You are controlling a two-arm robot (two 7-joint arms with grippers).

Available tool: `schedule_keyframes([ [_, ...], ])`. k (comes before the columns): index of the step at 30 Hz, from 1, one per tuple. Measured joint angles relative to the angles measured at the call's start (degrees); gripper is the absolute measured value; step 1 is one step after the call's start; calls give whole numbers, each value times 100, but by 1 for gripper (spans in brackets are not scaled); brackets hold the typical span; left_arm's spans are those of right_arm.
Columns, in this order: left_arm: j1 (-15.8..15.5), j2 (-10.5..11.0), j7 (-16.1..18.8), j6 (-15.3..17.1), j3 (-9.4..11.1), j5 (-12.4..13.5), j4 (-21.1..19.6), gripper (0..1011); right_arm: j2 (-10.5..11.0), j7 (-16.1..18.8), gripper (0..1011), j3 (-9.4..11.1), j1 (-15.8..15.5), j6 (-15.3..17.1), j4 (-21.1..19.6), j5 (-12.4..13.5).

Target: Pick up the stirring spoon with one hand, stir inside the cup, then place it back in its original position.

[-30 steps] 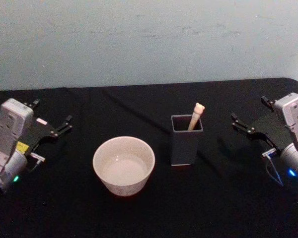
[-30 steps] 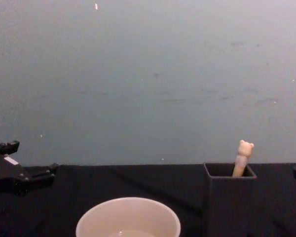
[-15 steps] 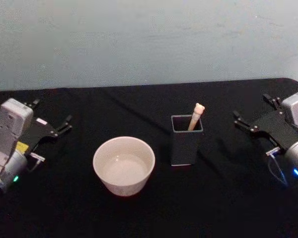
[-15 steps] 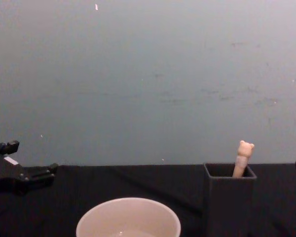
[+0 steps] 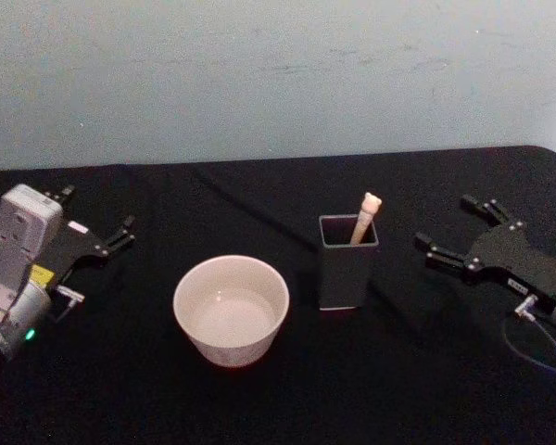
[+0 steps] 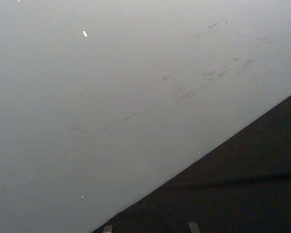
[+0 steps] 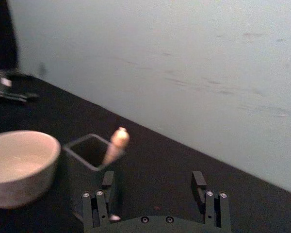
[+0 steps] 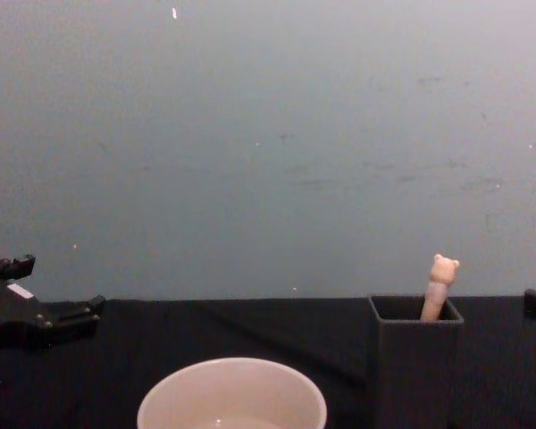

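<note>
The stirring spoon (image 5: 364, 218) is stood in the holder (image 5: 345, 276) before the wide-open right gripper (image 5: 442, 222), the cup (image 5: 230, 326) beyond. The left gripper (image 5: 97, 209) is parked open.

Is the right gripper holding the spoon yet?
No: the right gripper is open, apart from the spoon, which stands in the holder; the left gripper sits parked left of the cup.

A black table (image 5: 259, 399) carries everything; it seems to be cloth-covered, though the dim surface makes that hard to confirm. Two things stand directly on it: a round cream-white cup (image 5: 231, 309) left of centre, and a dark square-sided holder (image 5: 345, 273) upright to its right, near but not touching.
</note>
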Motion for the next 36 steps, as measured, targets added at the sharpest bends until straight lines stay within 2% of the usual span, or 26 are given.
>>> schedule_keyframes([
  [4, 0, 0, 0, 0, 0, 0, 0, 1001, -76, 340, 1002, 6, 47, 137, -1, 246],
  [8, 0, 0, 0, 0, 0, 0, 0, 1001, -211, 529, 1003, -39, 178, 270, 58, 322],
  [14, 0, 0, 0, 0, 0, 0, 0, 1001, -437, 664, 1002, -131, 420, 448, 207, 320],
  [20, 0, 0, 0, 0, 0, 0, 0, 1002, -744, 732, 1002, -243, 761, 661, 501, 209],
  [27, 0, 0, 0, 0, 0, 0, 0, 1001, -939, 771, 1003, -282, 960, 839, 741, 138],
  [36, 0, 0, 0, 0, 0, 0, 0, 1001, -1088, 802, 1002, -328, 1124, 967, 932, 83],
])
